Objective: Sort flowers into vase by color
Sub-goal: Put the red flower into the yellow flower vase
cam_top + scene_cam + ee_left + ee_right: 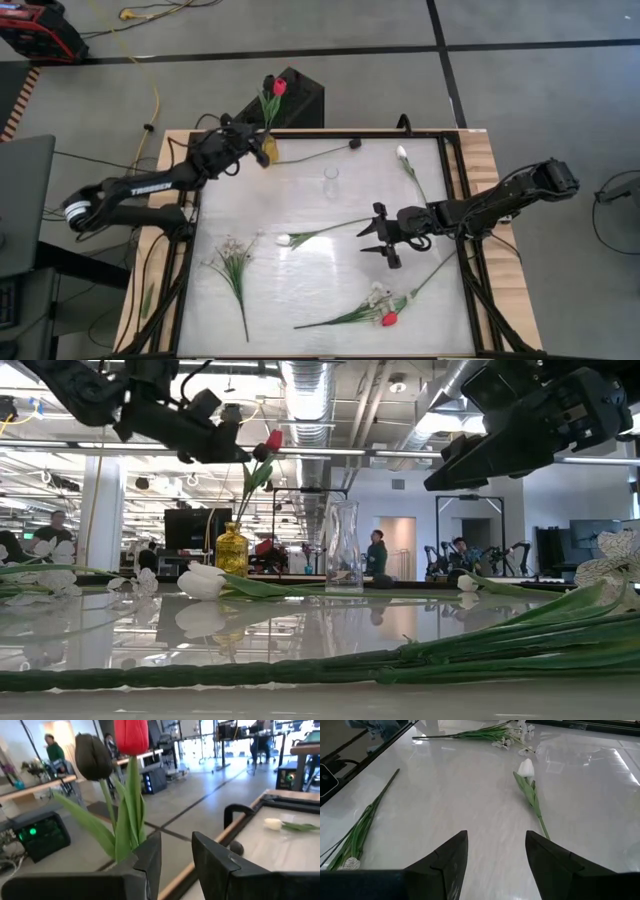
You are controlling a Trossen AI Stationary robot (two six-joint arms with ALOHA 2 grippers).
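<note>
A red tulip (279,87) and a dark tulip (93,756) stand with their stems in a yellow vase (269,150) at the table's far left corner. My left gripper (256,150) is open right beside that vase, its fingers level and the stems just off one finger. A clear glass vase (331,182) stands empty mid-table. On the table lie a white tulip (283,240), a second white tulip (401,153), a dark tulip (354,143), a sprig (232,262) and a red tulip (389,319). My right gripper (385,240) hovers open near the centre, pointing at the first white tulip (526,768).
A black frame (455,200) rims the glossy tabletop. A black box (300,100) sits on the floor behind the yellow vase. A leafy sprig (372,297) lies by the red tulip near the front. People work at benches in the room beyond.
</note>
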